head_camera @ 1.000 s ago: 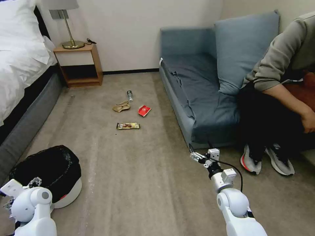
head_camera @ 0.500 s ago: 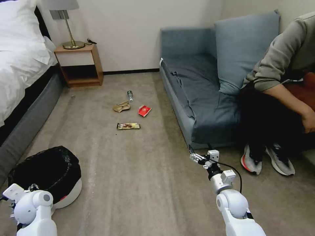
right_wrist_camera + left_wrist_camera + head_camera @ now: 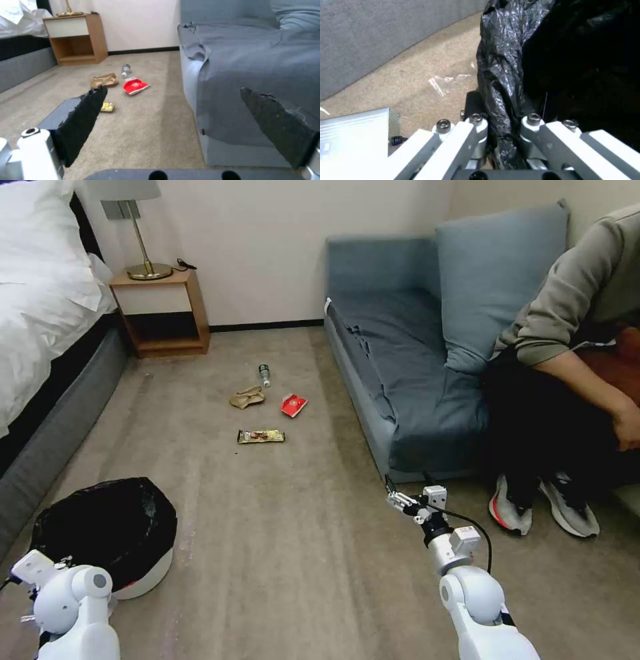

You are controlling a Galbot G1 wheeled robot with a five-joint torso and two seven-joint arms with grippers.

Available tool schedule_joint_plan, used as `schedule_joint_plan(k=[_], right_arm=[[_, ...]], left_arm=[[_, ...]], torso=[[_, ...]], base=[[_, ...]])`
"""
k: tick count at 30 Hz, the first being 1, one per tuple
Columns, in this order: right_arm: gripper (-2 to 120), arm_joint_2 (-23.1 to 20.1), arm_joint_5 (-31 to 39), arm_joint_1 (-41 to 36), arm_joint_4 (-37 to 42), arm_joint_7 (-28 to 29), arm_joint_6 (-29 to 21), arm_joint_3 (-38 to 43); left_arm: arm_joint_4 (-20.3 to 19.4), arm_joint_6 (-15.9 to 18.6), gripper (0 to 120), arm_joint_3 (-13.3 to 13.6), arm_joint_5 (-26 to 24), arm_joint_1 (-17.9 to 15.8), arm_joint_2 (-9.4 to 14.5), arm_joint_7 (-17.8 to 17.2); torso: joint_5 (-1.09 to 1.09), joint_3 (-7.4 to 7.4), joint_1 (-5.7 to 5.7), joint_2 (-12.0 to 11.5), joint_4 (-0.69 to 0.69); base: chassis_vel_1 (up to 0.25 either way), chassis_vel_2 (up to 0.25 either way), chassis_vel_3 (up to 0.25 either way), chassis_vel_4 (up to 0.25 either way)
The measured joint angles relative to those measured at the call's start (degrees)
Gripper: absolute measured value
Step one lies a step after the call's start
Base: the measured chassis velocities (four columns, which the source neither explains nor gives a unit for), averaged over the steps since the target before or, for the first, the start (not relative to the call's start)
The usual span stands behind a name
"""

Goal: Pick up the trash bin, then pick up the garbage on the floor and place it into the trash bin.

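The trash bin (image 3: 150, 577), white and lined with a crinkled black bag, is at the near left of the carpet. My left gripper (image 3: 61, 565) is at its near rim. In the left wrist view it (image 3: 503, 120) is shut on the bag-covered rim (image 3: 501, 75). The garbage lies farther ahead on the floor: a gold-brown wrapper (image 3: 261, 436), a red-and-white packet (image 3: 293, 405), a tan paper bag (image 3: 247, 397) and a small bottle (image 3: 265, 375). My right gripper (image 3: 397, 500) hangs open above the carpet near the sofa corner, holding nothing. Its pads (image 3: 83, 120) stand wide apart, with the packet (image 3: 135, 85) ahead.
A bed (image 3: 40, 313) runs along the left, with a wooden nightstand (image 3: 160, 310) and lamp behind it. A blue sofa (image 3: 413, 360) lines the right, where a person sits with shoes (image 3: 533, 510) on the floor. Open carpet (image 3: 280, 553) lies between bin and litter.
The trash bin has shifted a little to the right with my left gripper on its rim. My left arm has sunk slightly. The right arm and the litter have stayed put.
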Motion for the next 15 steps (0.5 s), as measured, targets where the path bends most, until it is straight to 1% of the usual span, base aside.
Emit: schedule_joint_plan(k=[7, 9, 10, 11, 13, 14, 15], right_arm=[[100, 0.0, 0.0, 0.1, 0.0, 0.0, 0.0, 0.0], [100, 0.1, 0.0, 0.0, 0.0, 0.0, 0.0, -0.1], [100, 0.1, 0.0, 0.0, 0.0, 0.0, 0.1, -0.1], [100, 0.1, 0.0, 0.0, 0.0, 0.0, 0.1, -0.1], [100, 0.2, 0.0, 0.0, 0.0, 0.0, 0.4, -0.3], [100, 0.2, 0.0, 0.0, 0.0, 0.0, 0.4, -0.3], [100, 0.2, 0.0, 0.1, 0.0, 0.2, 0.5, -0.4]], left_arm=[[-1.2, 0.3, 7, 0.1, 0.2, 0.7, 0.1, 0.9], [-2.3, 1.1, 7, 0.2, 0.3, 1.2, 0.2, 2.2], [-3.4, 2.1, 5, 0.4, 0.5, 1.8, 0.5, 4.1], [-3.4, 2.1, 5, 0.4, 0.5, 1.8, 0.5, 4.1], [-5.3, 3.4, 5, 1.0, 1.2, 3.2, 1.4, 8.3], [-5.3, 3.4, 5, 1.0, 1.2, 3.2, 1.4, 8.3], [-6.3, 4.2, 5, 1.2, 1.8, 3.9, 1.9, 10.8]], torso=[[-0.09, 0.01, 0.0, 0.0, 0.0], [-0.1, 0.01, 0.0, 0.0, 0.0], [-0.08, 0.01, 0.0, 0.0, 0.0], [-0.08, 0.01, 0.0, 0.0, 0.0], [-0.06, 0.01, 0.0, 0.0, 0.0], [-0.06, 0.01, 0.0, 0.0, 0.0], [-0.06, 0.01, 0.0, 0.0, 0.01]], base=[[0.0, 0.0, 0.0, 0.0], [0.0, 0.0, 0.0, 0.0], [0.0, 0.0, 0.0, 0.0], [0.0, 0.0, 0.0, 0.0], [0.0, 0.0, 0.0, 0.0], [0.0, 0.0, 0.0, 0.0], [0.0, 0.0, 0.0, 0.0]])
